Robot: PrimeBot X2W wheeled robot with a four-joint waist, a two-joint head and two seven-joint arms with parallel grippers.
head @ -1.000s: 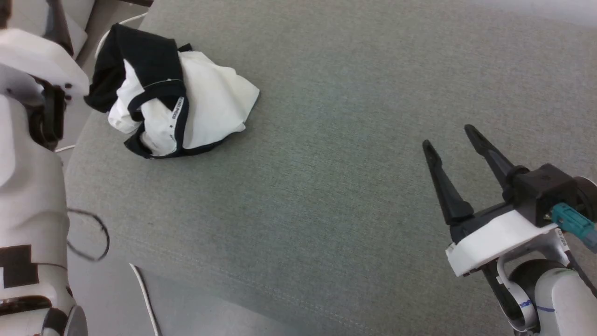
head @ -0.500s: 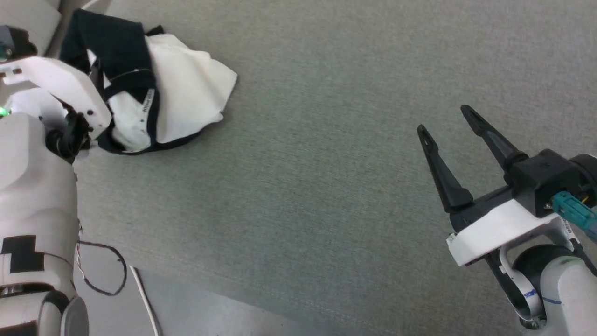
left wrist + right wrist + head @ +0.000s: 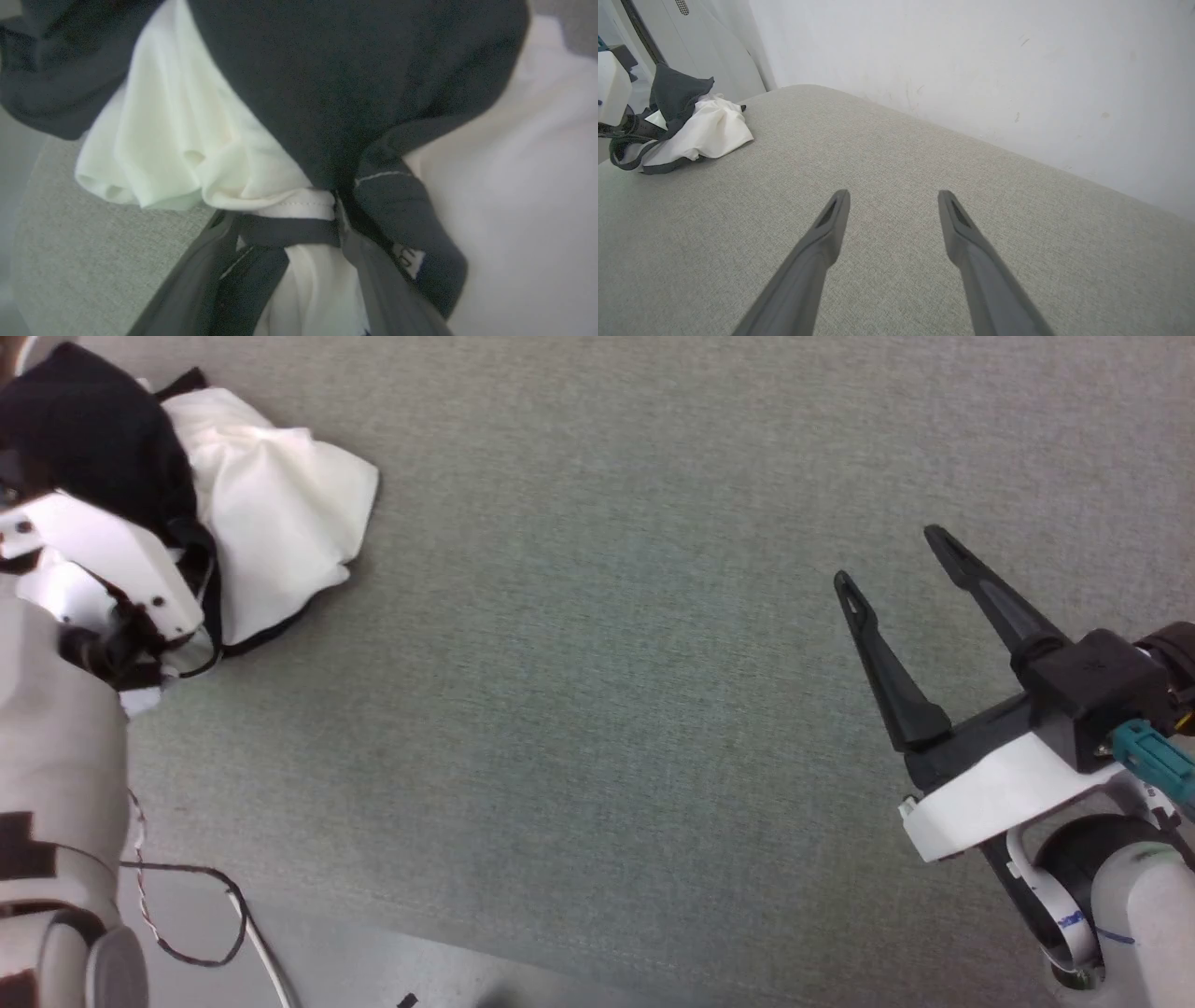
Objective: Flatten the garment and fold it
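Advanced left gripper (image 3: 280, 210) onto crumpled garment (image 3: 280, 523) at left edge of grey cushion (image 3: 607, 709); found jaws wide, fabric between fingers, nothing pinched. Noted right gripper (image 3: 889, 557) gaping, empty, well apart.

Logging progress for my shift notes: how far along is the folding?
Done: nothing; the garment lies crumpled near the edge of the table. In hand: the left pincer, open, noses into its folds; the right pincer hangs open over the table. Left: flattening and folding.

Broad room is left on the grey padded surface (image 3: 597, 709) between the bunched garment (image 3: 280, 523) at far left and the right gripper (image 3: 887, 557); one edge is closed by a wall (image 3: 971, 70).
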